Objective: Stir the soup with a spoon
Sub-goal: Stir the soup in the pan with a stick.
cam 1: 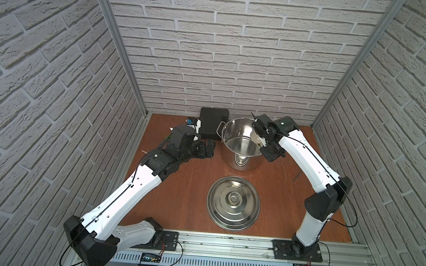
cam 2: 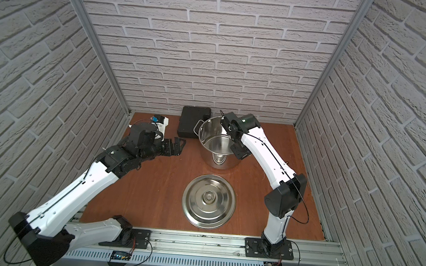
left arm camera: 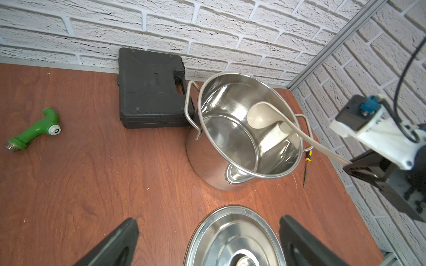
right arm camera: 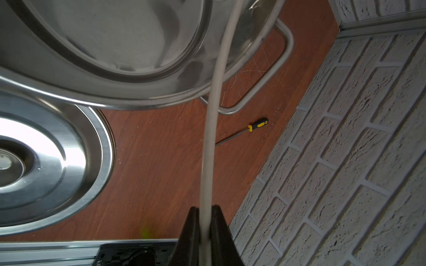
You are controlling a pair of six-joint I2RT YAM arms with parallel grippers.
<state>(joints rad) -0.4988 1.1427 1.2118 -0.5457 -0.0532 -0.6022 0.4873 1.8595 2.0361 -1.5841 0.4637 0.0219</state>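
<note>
- The stockpot [cam 1: 228,161] stands uncovered toward the back of the wooden table [cam 1: 177,187], near the back brick wall. Its inside is bare steel.
- The black case [left arm camera: 149,89] lies flat against the back wall, its edge just beside the pot's left loop handle.
- The ladle [left arm camera: 260,116] has its bowl inside the pot, on the right side of the interior. Whether it touches the wall, I cannot tell. Its slim handle crosses the rim on the right.
- The right gripper [right arm camera: 205,211] is clamped tight on the ladle's handle end, outside the rim and above the table.
- The left gripper [cam 1: 206,149] hangs to the left of the pot with its jaws spread wide and nothing between them.
- The lid [cam 1: 232,214] lies knob-up in front of the pot, with a strip of bare wood between them.
- A screwdriver [right arm camera: 244,132] lies between the pot and the right wall.
- A green tool [left arm camera: 34,129] lies well to the left, with open wood around it.
</note>
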